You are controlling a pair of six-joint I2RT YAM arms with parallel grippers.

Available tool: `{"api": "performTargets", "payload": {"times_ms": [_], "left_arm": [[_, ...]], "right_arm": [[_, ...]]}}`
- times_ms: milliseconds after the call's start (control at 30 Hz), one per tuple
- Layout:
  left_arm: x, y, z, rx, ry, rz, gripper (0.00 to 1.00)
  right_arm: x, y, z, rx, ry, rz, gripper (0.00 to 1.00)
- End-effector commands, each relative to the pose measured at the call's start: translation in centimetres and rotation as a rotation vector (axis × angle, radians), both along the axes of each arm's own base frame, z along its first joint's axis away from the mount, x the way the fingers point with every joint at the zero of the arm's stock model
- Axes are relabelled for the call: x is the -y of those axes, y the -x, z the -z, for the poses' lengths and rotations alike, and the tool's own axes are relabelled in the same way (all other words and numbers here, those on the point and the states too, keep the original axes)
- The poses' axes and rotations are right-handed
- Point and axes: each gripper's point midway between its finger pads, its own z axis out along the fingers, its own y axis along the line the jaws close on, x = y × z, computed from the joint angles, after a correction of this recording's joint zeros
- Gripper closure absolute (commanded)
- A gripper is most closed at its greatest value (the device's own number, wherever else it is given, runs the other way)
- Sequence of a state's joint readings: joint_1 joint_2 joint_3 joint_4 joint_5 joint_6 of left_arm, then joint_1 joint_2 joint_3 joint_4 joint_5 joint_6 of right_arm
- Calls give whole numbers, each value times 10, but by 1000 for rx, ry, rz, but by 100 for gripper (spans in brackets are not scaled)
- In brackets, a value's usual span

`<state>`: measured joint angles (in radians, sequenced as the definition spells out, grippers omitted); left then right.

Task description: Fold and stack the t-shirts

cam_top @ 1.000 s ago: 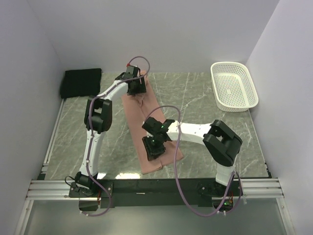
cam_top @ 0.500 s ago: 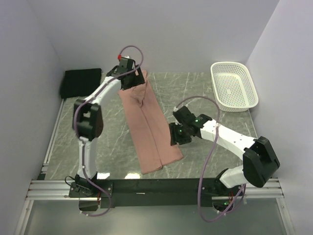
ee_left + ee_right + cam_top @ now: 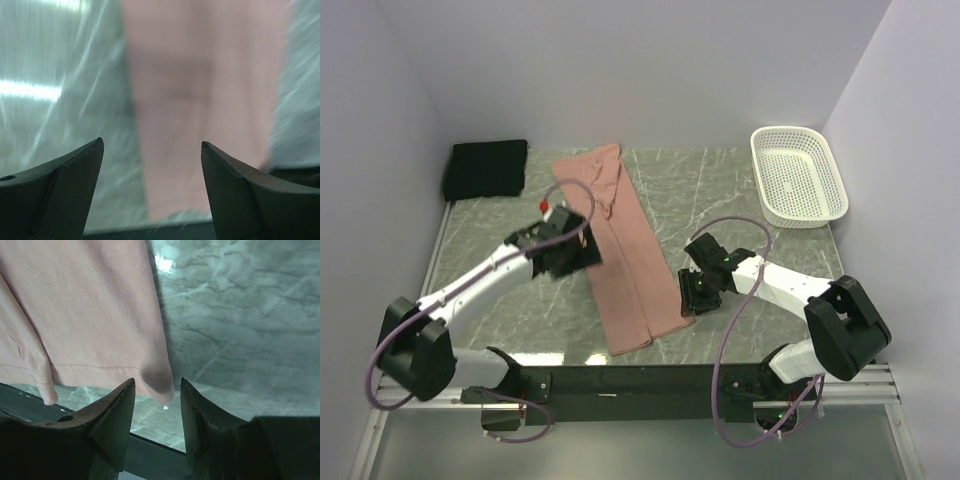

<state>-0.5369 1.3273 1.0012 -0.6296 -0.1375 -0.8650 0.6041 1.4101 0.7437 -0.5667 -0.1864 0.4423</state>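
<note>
The salmon-pink t-shirt (image 3: 625, 250) lies folded lengthwise into a long strip that runs from the back of the table toward the front edge. A black folded t-shirt (image 3: 485, 168) rests at the far left corner. My left gripper (image 3: 586, 258) hovers just left of the strip's middle. In the left wrist view it (image 3: 151, 145) is open and empty, with the pink t-shirt (image 3: 200, 90) blurred ahead. My right gripper (image 3: 690, 298) sits at the strip's near right corner. In the right wrist view it (image 3: 157, 381) is open, with the hem corner (image 3: 159, 382) loose between the jaws.
A white mesh basket (image 3: 758, 170) stands at the back right. Green marble tabletop (image 3: 750, 215) shows between the strip and the basket. The dark front rail (image 3: 620, 380) runs just past the strip's near end.
My left arm has swung back from the strip's far end to its middle left, and the far end now lies flat. My right gripper has shifted to the near right corner.
</note>
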Motion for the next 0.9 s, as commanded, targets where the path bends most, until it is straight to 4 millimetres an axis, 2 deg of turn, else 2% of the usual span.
{"api": "performTargets", "payload": {"times_ms": [0,33,67,133,167,267,333,367,433,567,867], "left_arm": [[-4,62,26,-115,24,-31,16],[-1,76,24,-127,71,-40,16],[0,95,35,-165,69,-24,16],[8,115,33,-193,134,-9,17],[11,127,38,-217,140,17,17],[23,149,39,-258,182,57,17],[28,156,42,-275,195,60,17],[33,164,47,-291,198,83,18],[35,169,55,-321,191,84,19],[38,179,70,-350,155,96,28],[56,180,81,-365,134,123,32]], "right_arm": [[-5,-1,9,0,-29,-23,52],[-4,0,11,-1,-25,-24,52],[-3,0,12,-1,-23,-22,52],[0,6,20,-22,-11,-28,54],[3,10,24,-36,-2,-25,55],[0,17,28,-59,-20,-34,67],[-4,21,26,-63,-40,-36,79],[-7,24,24,-61,-52,-37,89],[-11,27,21,-54,-63,-44,100],[-17,29,18,-44,-76,-42,100],[-28,36,17,-41,-81,-70,100]]}}
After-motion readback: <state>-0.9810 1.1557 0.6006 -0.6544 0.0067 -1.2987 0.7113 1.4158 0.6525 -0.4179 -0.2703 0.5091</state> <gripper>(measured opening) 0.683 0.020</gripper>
